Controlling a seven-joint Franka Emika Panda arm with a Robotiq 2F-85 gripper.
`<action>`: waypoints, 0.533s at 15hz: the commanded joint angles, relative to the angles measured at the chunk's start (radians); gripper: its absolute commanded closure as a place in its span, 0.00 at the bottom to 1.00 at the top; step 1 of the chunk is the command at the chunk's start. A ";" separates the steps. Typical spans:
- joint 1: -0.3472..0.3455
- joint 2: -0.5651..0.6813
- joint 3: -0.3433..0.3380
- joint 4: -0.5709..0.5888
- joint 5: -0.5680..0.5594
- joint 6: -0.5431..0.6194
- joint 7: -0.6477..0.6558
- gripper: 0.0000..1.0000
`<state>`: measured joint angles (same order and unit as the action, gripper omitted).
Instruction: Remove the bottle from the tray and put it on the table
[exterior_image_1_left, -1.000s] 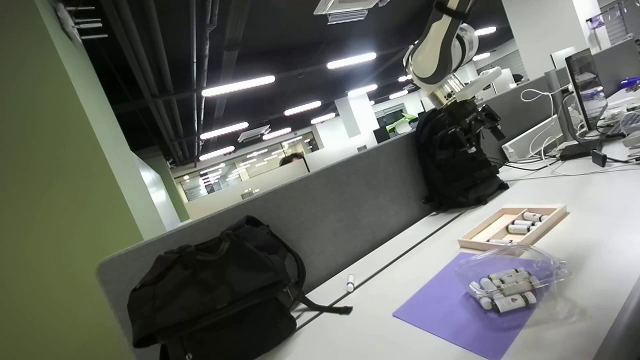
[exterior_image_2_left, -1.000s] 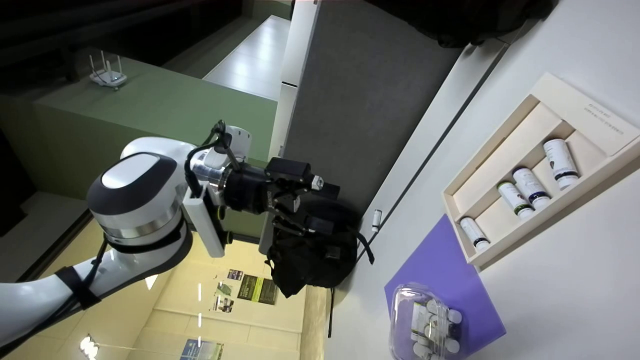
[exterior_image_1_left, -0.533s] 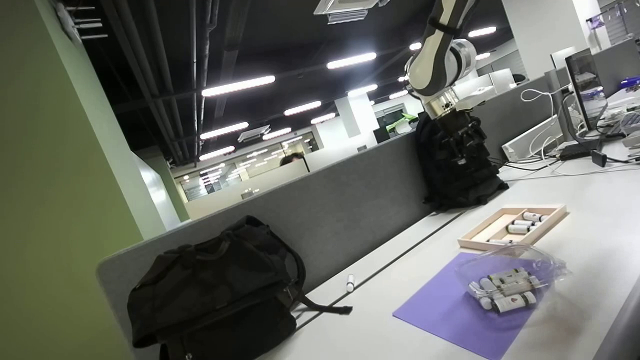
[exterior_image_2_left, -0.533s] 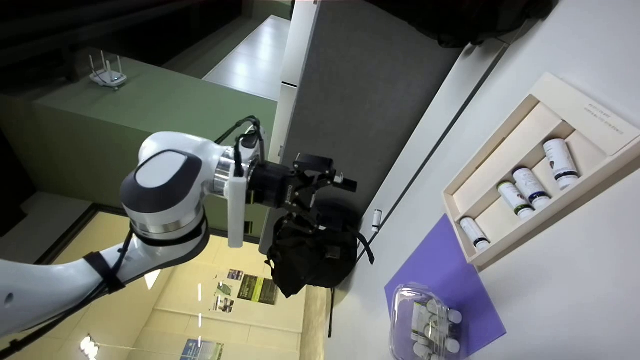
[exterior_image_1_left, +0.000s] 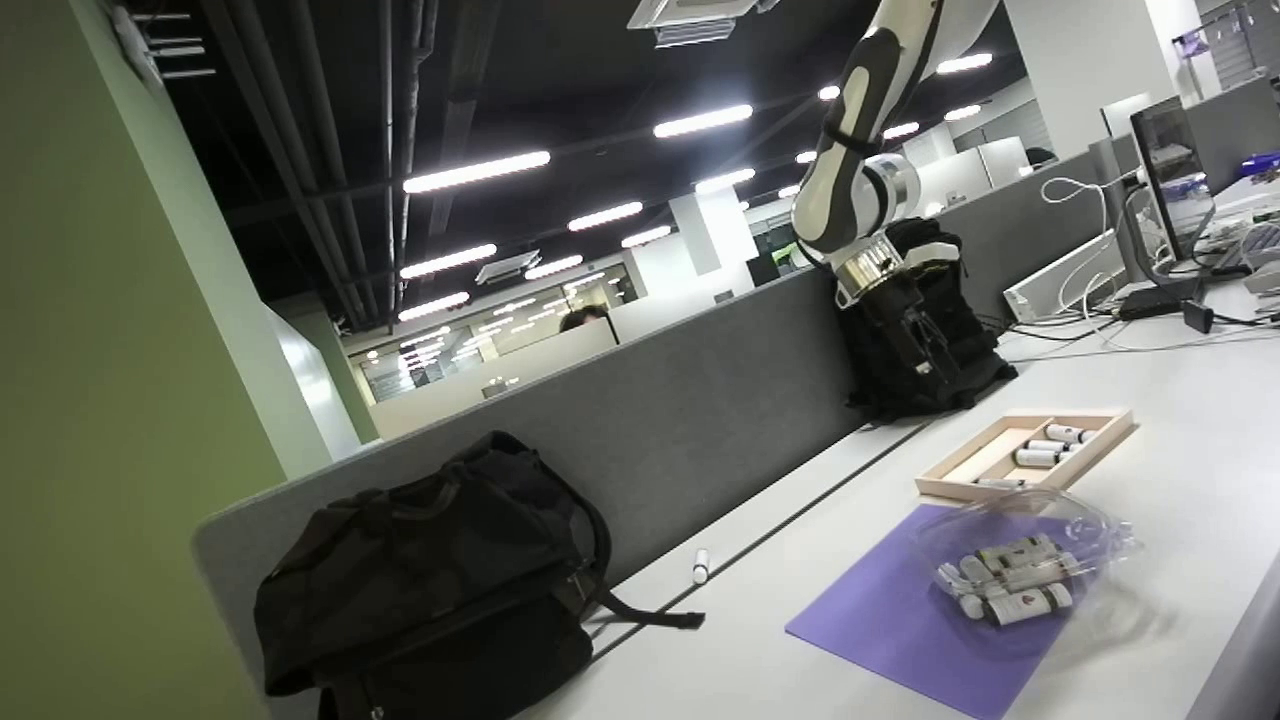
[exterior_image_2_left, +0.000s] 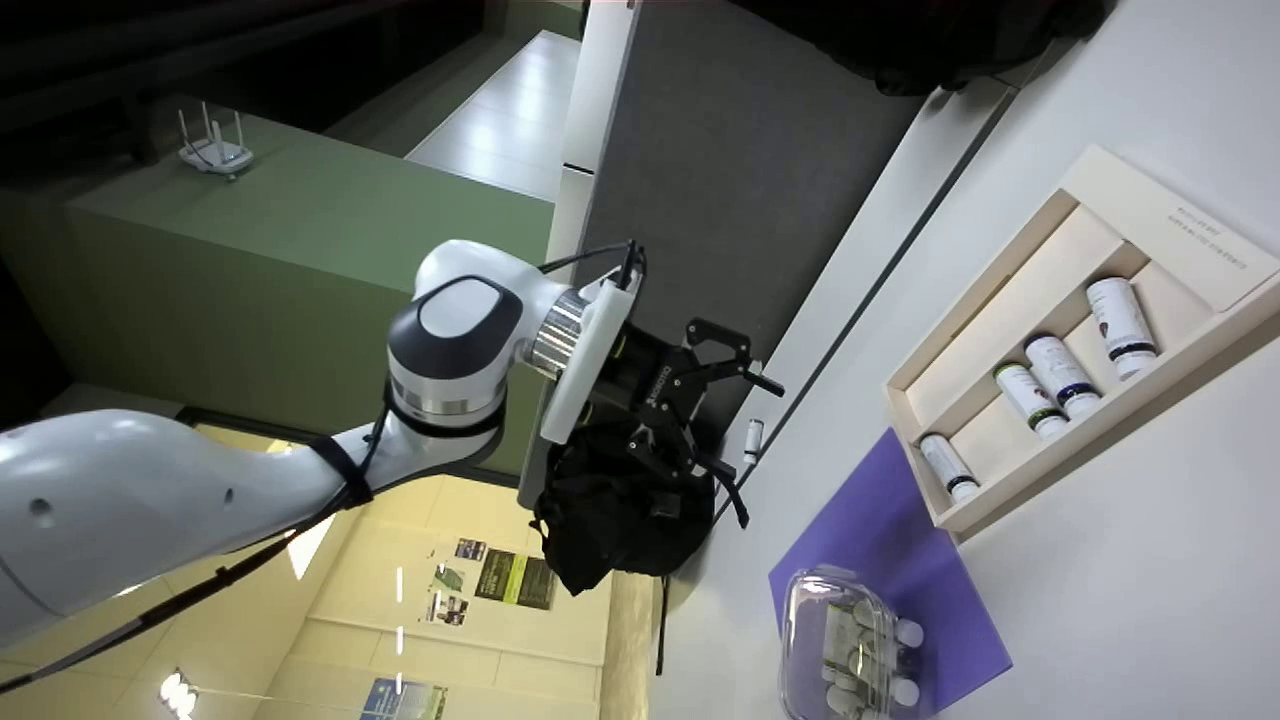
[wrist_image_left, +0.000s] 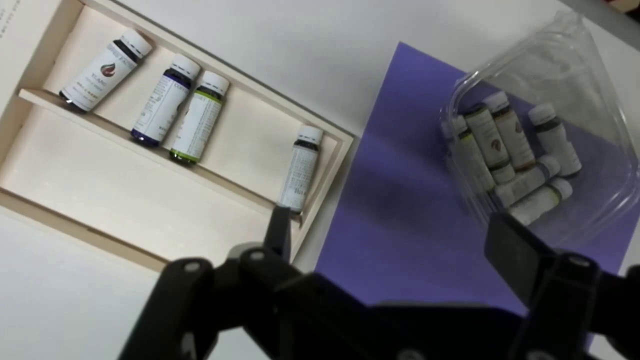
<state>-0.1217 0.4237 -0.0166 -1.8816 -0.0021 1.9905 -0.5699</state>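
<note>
The light-wood tray (wrist_image_left: 80, 237) shows in both exterior views (exterior_image_1_left: 985, 462) (exterior_image_2_left: 1000, 310) and in the wrist view. Several white-labelled bottles lie in its divided half: a lone one (wrist_image_left: 301, 170) at the end near the purple mat, a touching pair (wrist_image_left: 162, 107) (wrist_image_left: 197, 120), and one (wrist_image_left: 102, 72) at the far end. My gripper (wrist_image_left: 390, 225) is open and empty, high above the table (exterior_image_2_left: 1130, 560). In the wrist view its left finger overlaps the lone bottle's base without visible contact. It also shows in both exterior views (exterior_image_1_left: 925, 360) (exterior_image_2_left: 742, 425).
A purple mat (wrist_image_left: 400, 240) lies beside the tray, with a clear plastic container (wrist_image_left: 595, 135) of several bottles on it. A small bottle (exterior_image_1_left: 701, 566) lies near the table's back gap. Black backpacks (exterior_image_1_left: 430, 570) (exterior_image_1_left: 925, 390) lean on the grey partition (exterior_image_1_left: 700, 410).
The arm has come down toward the table. The gripper has moved down in an exterior view and rightward and down in an exterior view. It stays open. The tray and bottles have not moved.
</note>
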 joint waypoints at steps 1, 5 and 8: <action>-0.007 0.025 0.016 0.027 -0.018 -0.029 0.004 0.00; -0.002 0.058 0.021 0.063 -0.028 -0.051 0.004 0.00; -0.015 0.107 0.005 0.062 -0.022 -0.022 0.032 0.00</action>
<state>-0.1140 0.4831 -0.0093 -1.8191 -0.0233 1.9378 -0.5699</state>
